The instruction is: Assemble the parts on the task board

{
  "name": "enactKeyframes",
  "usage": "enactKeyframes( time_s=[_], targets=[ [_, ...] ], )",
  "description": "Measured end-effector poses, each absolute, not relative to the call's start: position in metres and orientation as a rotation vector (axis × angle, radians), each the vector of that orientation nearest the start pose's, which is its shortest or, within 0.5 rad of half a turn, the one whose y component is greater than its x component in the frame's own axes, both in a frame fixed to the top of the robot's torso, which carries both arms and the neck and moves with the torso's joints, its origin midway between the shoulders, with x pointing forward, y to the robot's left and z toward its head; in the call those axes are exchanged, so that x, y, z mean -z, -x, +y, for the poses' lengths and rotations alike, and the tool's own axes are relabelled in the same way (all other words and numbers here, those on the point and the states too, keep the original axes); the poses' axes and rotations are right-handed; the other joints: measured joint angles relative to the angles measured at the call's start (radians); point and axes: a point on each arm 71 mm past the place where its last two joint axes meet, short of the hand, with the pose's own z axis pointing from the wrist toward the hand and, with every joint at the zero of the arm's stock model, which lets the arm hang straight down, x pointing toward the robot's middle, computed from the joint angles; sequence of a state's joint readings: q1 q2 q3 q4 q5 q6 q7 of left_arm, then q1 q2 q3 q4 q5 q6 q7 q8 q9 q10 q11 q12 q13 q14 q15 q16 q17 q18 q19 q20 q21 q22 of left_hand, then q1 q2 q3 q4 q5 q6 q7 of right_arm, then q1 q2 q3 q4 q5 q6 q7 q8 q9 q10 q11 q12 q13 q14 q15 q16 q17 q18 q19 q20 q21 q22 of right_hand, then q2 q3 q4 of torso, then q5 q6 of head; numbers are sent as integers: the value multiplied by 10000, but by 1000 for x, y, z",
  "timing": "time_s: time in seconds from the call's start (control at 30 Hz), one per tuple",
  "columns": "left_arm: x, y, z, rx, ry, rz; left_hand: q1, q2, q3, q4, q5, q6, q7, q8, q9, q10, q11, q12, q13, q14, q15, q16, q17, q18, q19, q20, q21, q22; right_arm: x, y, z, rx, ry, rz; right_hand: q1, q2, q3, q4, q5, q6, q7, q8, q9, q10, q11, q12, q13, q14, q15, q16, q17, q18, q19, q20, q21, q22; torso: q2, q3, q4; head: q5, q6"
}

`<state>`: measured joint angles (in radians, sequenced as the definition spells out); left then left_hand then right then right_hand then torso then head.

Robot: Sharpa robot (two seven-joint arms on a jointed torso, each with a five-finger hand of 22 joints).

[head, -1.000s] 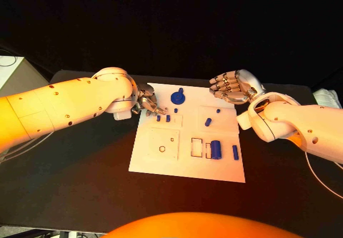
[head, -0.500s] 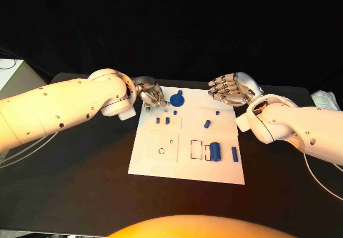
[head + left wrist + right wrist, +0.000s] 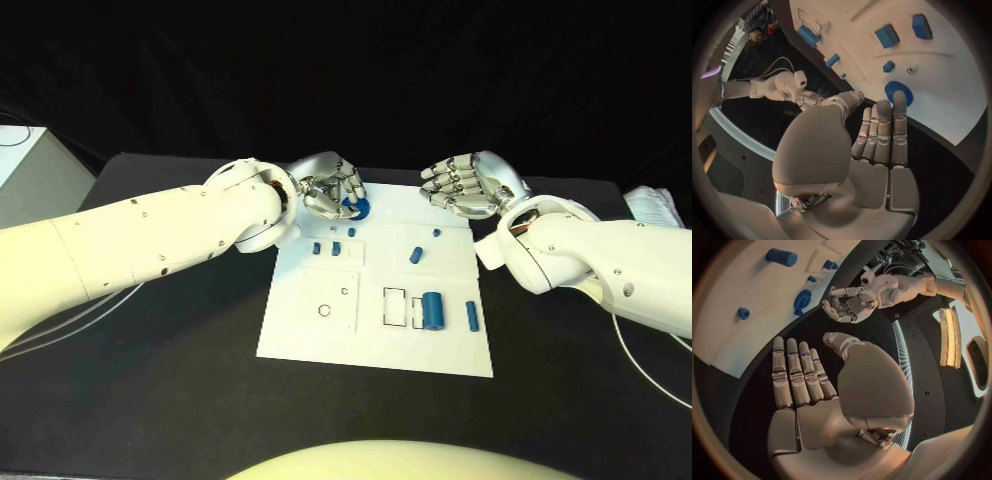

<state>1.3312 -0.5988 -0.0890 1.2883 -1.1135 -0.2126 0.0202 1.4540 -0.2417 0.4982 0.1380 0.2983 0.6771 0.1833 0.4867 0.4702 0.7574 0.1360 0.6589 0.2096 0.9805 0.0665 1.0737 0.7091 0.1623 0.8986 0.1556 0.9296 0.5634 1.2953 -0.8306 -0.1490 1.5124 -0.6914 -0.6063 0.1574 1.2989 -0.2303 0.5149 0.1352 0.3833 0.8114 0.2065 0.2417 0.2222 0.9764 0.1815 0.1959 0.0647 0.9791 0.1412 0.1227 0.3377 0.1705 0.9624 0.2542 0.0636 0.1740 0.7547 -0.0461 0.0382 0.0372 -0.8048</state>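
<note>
One task board [image 3: 378, 340], eight blue parts [image 3: 434, 308]. Left robot hand [image 3: 330, 188] now above the 12 o'clock disc part [image 3: 356, 208], fingers spread, empty; right robot hand [image 3: 464, 184] likewise empty.

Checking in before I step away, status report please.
Left hand open over round blue part. Right hand open, beside the white board. Nothing held, nothing in the way.

The left hand [image 3: 329, 190] hangs over the far left corner of the task board [image 3: 310, 335], just above the round blue part [image 3: 356, 207], and the right hand [image 3: 466, 185] hangs over its far right corner. Between them the far edge lies open. Small blue parts [image 3: 436, 309] dot the middle; the near edge is bare.
</note>
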Motion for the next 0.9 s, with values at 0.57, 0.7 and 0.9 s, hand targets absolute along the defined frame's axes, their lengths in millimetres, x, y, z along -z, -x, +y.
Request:
enactKeyframes(
  time_s=[0.57,0.7,0.9],
  targets=[
    [165,-541,121,7514,-2866,17551,-349,-208,-209,-69,-87,882,-314,-382,-822,341,-100,113,-306,371,-72,1347,31,106,-51,51,505,332,165,-496,-211,-10088,-4943,14712,0,0,0,0,0,0,0,0,-9,0,0,0,0,0,0,-41,-24,0,0,0,0,-32,3,7,6,-58,-19],
    [169,-541,120,7172,-3107,17904,-421,-217,-254,-25,-104,907,-290,-423,-873,366,-110,141,-306,435,-75,1488,169,104,-50,51,532,345,165,-496,-211,-10093,-4942,14712,0,0,0,0,0,0,0,0,-8,0,0,0,0,0,0,-41,-24,0,0,0,0,-31,1,3,10,-78,-21],
    [173,-541,120,6762,-3283,18254,-429,-209,-266,-13,-104,1025,-245,-461,-927,406,-149,141,-316,635,-95,1705,344,103,-15,16,579,367,165,-496,-210,-10106,-4939,14715,0,0,0,0,0,0,0,0,-8,0,0,0,0,0,0,-41,-23,0,1,-1,0,-31,0,-2,15,-99,-29]
  ],
)
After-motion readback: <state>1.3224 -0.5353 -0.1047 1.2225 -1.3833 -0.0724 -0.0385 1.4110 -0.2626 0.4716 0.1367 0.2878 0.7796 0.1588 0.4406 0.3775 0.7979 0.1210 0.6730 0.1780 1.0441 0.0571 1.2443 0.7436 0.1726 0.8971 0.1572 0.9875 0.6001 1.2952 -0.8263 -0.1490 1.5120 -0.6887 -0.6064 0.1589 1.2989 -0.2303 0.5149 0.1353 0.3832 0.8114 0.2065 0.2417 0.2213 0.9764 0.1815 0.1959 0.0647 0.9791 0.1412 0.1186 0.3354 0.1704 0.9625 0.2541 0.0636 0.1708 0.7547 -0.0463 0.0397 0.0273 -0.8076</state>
